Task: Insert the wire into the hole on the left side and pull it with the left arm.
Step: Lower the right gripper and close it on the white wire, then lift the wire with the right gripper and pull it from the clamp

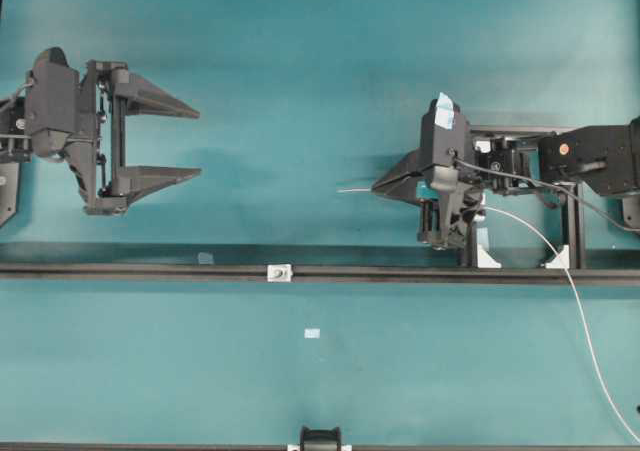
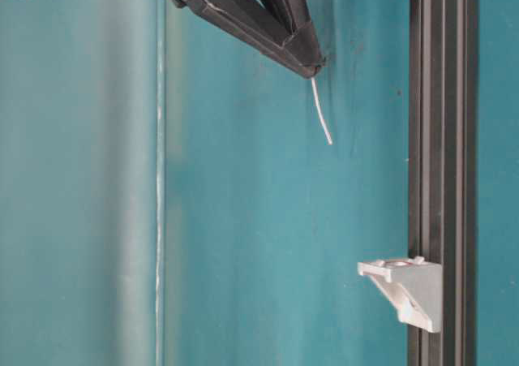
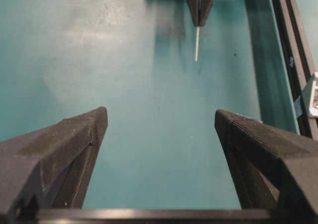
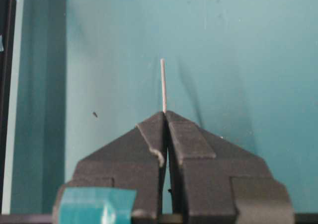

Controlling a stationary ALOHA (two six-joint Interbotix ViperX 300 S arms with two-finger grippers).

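while the right gripper (image 4: 165, 113) pinches the wire (image 1: 352, 189), these lines hold:
right gripper: jaws pressed together on the wire near its free end; a short pale tip sticks out past the fingertips, clear of the teal table (image 1: 300, 71)
wire: from the right gripper it trails back in a long curve across the black rail (image 1: 150, 271) toward the lower right corner of the overhead view
left gripper (image 1: 195, 141): jaws spread wide, nothing between them, hanging over the table at the left, well apart from the wire tip
hole: in the small white-silver bracket (image 1: 279, 272) on the black rail, between the two grippers in the overhead view; the wire tip is well apart from it
tape square (image 1: 312, 333): pale, flat on the table below the rail
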